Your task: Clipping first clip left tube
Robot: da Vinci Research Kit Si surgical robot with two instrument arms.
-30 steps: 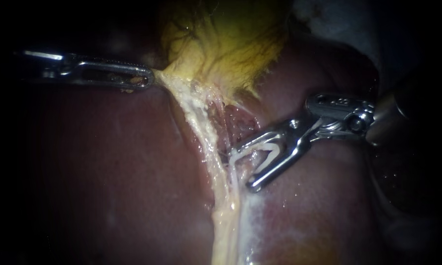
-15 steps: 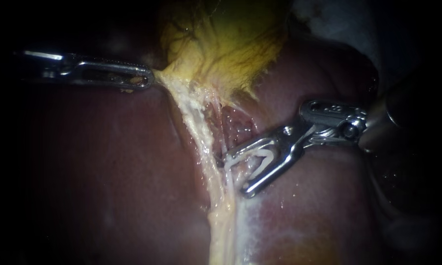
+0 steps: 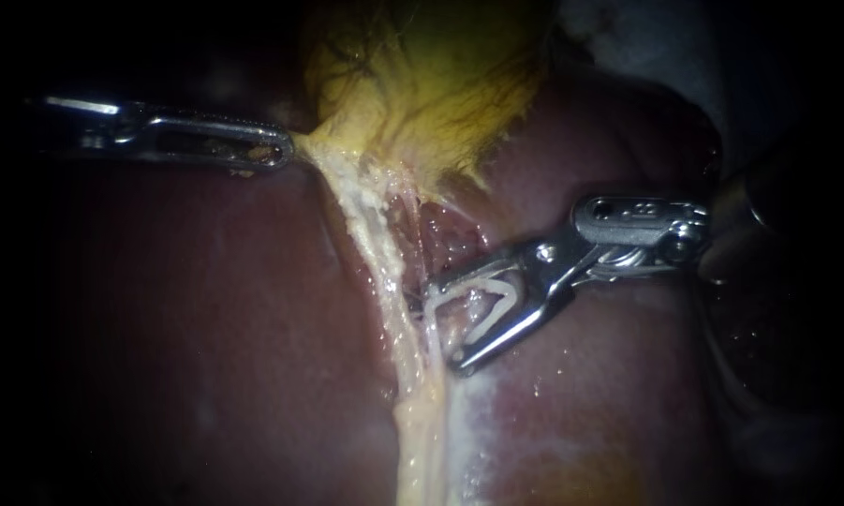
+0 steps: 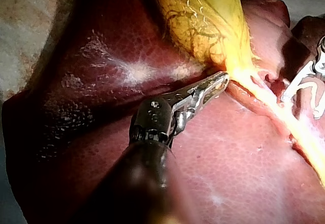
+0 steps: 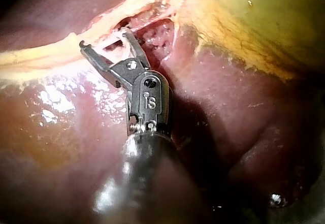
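Dark-edged liver (image 3: 206,309), right instrument's (image 3: 445,328) clip (image 3: 482,284) against tube (image 3: 389,267) — around or beside, unclear

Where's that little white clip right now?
In the endoscope view the white clip sits just right of centre, held at the tip of the right instrument, its open end facing the pale tube that runs down from the yellow gallbladder.
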